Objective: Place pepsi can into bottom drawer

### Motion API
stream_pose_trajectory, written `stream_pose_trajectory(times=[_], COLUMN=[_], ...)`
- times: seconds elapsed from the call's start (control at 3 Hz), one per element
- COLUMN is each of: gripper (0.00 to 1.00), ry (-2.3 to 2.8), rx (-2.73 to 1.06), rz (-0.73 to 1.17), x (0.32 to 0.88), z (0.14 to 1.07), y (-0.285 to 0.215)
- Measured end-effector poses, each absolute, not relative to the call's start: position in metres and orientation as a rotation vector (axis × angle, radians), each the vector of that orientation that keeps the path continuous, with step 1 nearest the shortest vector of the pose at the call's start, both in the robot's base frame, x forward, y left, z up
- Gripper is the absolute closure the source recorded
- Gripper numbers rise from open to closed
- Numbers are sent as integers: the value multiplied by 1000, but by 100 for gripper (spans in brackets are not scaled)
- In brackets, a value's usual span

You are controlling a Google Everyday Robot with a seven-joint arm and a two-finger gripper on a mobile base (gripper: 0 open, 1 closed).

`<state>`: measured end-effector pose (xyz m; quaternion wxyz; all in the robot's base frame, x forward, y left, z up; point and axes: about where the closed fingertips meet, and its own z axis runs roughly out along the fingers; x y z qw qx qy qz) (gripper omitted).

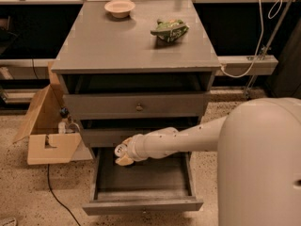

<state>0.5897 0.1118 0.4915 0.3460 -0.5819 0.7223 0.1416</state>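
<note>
The bottom drawer [141, 205] of the grey cabinet [134, 46] is pulled out and open, and its dark floor shows nothing lying on it. My arm reaches in from the right, with the gripper [123, 154] over the drawer's rear left corner, just under the drawer front above. The gripper seems shut on the pepsi can [120, 149]. Only the can's pale round top shows beside the yellowish fingertips [125, 161]; its dark body is hidden.
A cream bowl [119, 7] and a green snack bag [169, 30] lie on the cabinet top. A knobbed drawer front [139, 108] sits above my arm. An open cardboard box [47, 140] and a floor cable [59, 197] are on the left. My white body [263, 164] fills the right.
</note>
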Motion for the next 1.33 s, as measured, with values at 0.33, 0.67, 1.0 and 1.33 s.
stream_pose_trajectory(times=[0.33, 0.67, 1.0, 1.33], gripper=[100, 100, 100, 100], ry=[1842, 1799, 1799, 1772], rx=[-1518, -1494, -1494, -1518], rz=[408, 549, 549, 575], x=[594, 603, 603, 608], z=[435, 374, 374, 354], y=[110, 112, 113, 114])
